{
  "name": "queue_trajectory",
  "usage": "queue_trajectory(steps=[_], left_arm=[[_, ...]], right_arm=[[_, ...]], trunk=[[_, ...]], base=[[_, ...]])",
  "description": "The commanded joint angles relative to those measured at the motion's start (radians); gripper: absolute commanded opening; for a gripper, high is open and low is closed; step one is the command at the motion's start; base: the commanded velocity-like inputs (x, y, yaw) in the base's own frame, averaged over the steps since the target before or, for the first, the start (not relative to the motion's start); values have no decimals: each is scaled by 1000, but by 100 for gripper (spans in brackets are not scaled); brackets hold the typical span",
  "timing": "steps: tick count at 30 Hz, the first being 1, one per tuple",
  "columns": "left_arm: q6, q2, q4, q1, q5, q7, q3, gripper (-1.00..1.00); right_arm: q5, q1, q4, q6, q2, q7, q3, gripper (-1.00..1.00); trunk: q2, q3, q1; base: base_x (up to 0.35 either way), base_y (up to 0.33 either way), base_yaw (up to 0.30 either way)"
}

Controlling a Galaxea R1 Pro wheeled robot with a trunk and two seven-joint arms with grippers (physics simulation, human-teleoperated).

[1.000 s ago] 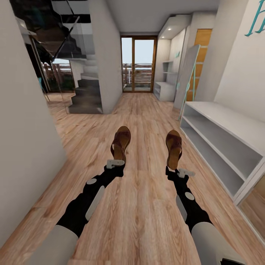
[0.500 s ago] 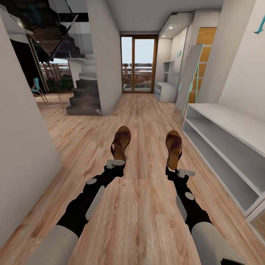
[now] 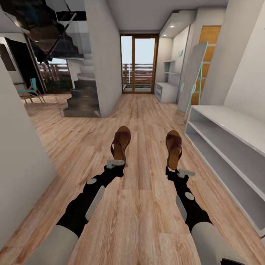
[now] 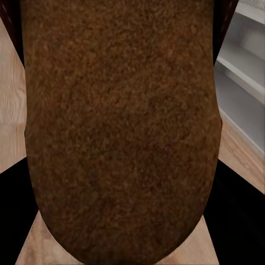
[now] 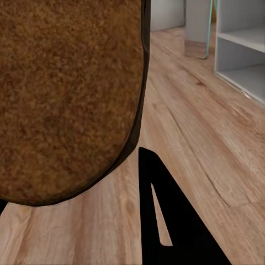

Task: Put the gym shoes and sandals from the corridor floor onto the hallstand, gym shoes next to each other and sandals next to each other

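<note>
Sandals ride one to each gripper, held out ahead of the robot above the floor point(image 3: 140, 206), which reads as a carry: both hands are loaded at once so the pair can go to the rack in one trip and end up side by side. The left gripper point(image 3: 115, 162) is clamped on the heel end of the left sandal point(image 3: 121, 142), the right gripper point(image 3: 180, 171) on the heel end of the right sandal point(image 3: 173, 146). Each sandal's long axis runs away from the robot down the corridor, toes forward, insoles up, the two roughly parallel and well apart. A low plain shelf point(image 3: 235, 147) stands to the right. The hallstand point(image 3: 165, 90), judged by its upper shelves, stands far down the corridor on the right.
</note>
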Motion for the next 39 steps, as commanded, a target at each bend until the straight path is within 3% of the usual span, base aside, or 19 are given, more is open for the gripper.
queue_trajectory(steps=[1,39], left_arm=[[6,0,-1,0,8,-2,0,-100],[6,0,-1,0,8,-2,0,-100]], right_arm=[[3,-1,0,-3,1,1,-4,-100],[3,-1,0,-3,0,1,-4,-100]], trunk=[[0,-1,0],[0,-1,0]], base=[[348,0,0],[348,0,0]])
